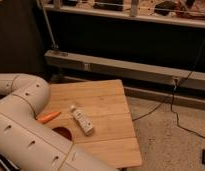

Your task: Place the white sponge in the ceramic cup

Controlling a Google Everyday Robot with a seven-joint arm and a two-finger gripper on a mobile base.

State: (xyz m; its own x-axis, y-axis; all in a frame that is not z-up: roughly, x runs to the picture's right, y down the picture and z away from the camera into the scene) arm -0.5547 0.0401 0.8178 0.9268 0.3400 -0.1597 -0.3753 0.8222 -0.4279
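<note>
No readable text. Marks on white object (82, 120) illegible; claw out of view, arm (26, 127) at lower left.

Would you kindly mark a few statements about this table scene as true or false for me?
1. An orange object lies on the wooden table. True.
2. The white oblong object stands upright. False: it lies flat on the table.
3. The tool is gripping the white oblong object. False: the tool is out of view; only the arm shows, at the lower left.
4. A black cable runs over the floor to the right of the table. True.
5. The reddish round item sits in full view. False: the arm hides part of it.
</note>
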